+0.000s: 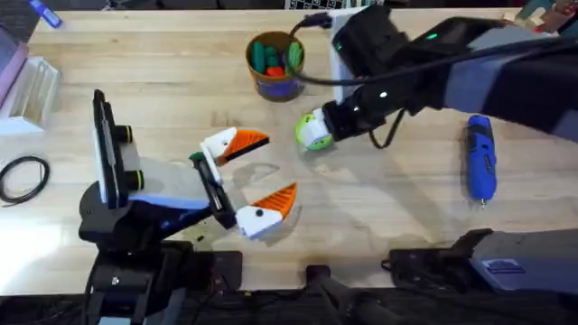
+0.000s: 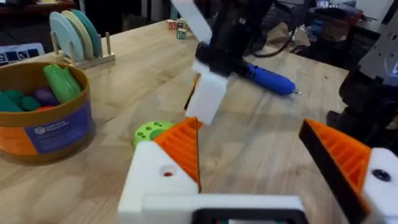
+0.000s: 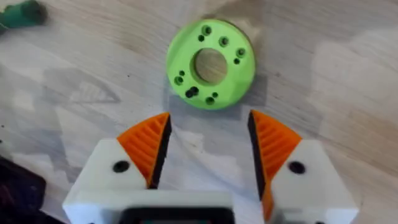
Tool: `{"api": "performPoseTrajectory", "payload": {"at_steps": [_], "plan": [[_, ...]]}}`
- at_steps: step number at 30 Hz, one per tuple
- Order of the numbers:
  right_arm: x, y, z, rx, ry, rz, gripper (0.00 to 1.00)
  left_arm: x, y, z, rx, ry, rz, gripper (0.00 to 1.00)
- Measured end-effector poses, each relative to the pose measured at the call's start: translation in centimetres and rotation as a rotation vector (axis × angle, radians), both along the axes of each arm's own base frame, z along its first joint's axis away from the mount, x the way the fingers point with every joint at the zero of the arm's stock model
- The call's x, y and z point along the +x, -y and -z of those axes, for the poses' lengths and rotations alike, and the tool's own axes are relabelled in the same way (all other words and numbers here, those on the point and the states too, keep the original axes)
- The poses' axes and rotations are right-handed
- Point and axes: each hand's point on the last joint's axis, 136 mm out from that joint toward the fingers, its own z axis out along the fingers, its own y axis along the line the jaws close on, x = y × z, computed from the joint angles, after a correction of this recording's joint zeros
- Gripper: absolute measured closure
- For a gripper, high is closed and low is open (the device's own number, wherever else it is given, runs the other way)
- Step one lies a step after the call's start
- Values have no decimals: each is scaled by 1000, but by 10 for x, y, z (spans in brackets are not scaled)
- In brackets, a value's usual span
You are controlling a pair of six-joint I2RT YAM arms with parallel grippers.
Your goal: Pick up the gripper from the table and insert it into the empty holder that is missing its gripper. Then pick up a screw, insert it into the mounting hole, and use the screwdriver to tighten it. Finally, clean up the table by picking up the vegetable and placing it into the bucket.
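Right gripper [image 3: 208, 146]: fingers apart, just short of the green disc [image 3: 211, 63].
Vegetable [image 3: 22, 12]: well aside of the disc.
Left gripper [image 1: 257, 171]: fingers apart, empty.

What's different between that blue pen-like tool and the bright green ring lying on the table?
The screwdriver is blue, long and slim, ending in a thin metal tip; the green disc is round and flat, with a big central hole ringed by smaller ones. The screwdriver lies apart from both arms, while the disc sits just ahead of the right end effector, whose fingers are open. Both rest on the wooden table.
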Motion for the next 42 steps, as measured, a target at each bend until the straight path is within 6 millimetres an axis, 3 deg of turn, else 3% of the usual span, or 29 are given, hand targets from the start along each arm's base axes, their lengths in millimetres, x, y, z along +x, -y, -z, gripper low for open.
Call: {"api": "performPoseTrajectory", "payload": {"at_steps": [5, 10, 13, 15, 20, 26, 34, 40, 42], "plan": [[-6, -8, 15, -73, 11, -61, 300, 0, 0, 0, 0, 0, 0, 14], [-1, -19, 13, -91, 80, -107, 333, 0, 0, 0, 0, 0, 0, 14], [6, -24, 11, -83, 119, -118, 429, 0, 0, 0, 0, 0, 0, 14], [8, -25, 14, -89, 121, -120, 493, 0, 0, 0, 0, 0, 0, 15], [9, -24, 24, -114, 114, -150, 527, 0, 0, 0, 0, 0, 0, 13], [10, -25, 23, -114, 124, -164, 653, 0, 0, 0, 0, 0, 0, 14], [11, -26, 33, -131, 113, -172, 684, 0, 0, 0, 0, 0, 0, 13], [13, -26, 32, -138, 124, -174, 954, 0, 0, 0, 0, 0, 0, 14], [13, -26, 32, -139, 125, -173, 992, 0, 0, 0, 0, 0, 0, 14]]}}
